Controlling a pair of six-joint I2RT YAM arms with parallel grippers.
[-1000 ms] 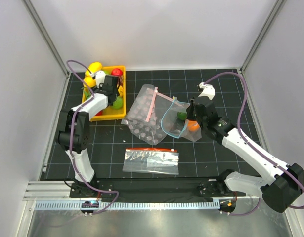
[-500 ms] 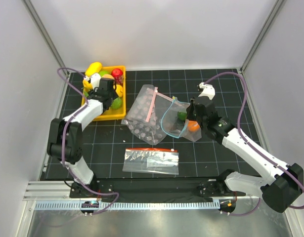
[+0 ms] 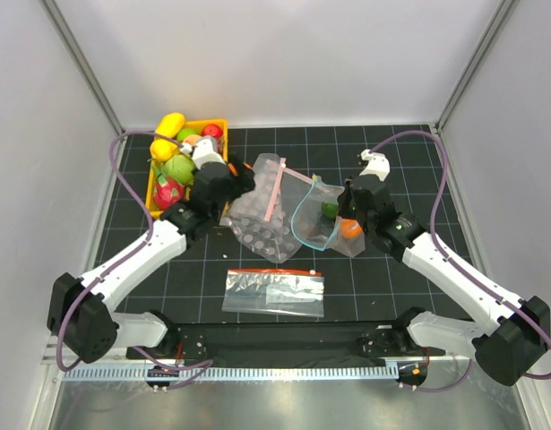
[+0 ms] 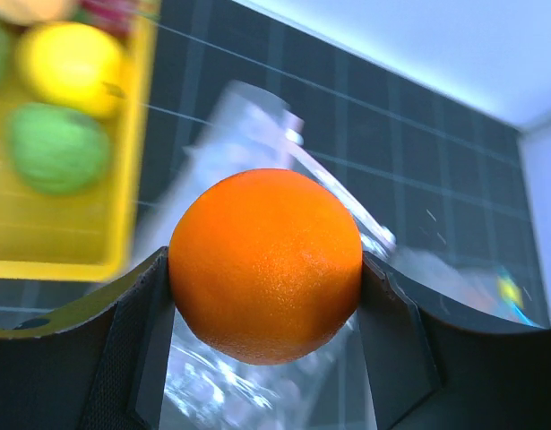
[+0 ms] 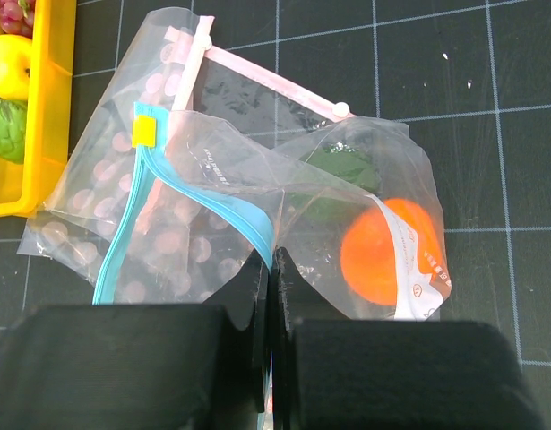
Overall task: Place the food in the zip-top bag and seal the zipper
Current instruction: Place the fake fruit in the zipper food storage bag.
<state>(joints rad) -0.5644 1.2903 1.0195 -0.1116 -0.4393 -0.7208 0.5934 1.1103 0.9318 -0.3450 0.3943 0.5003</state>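
Left gripper [image 4: 266, 296] jaws spread wide around an orange [image 4: 266, 251], clamped at both sides, dotted bag [image 4: 248, 125] blurred beyond, right gripper [image 5: 270, 269] jaws pressed nearly together on the zip-top bag [image 5: 347, 170] at its teal zipper [image 5: 208, 202], bag lying just ahead of them

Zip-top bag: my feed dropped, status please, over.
Left gripper shut on orange, by the dotted bag. Right gripper shut on zip-top bag at the zipper, unsealed. Dotted bag underlies the mouth.

You get bright, even light and only soft shadows — but in your left wrist view everything behind the sharp orange [image 4: 264, 264] smears into blur.
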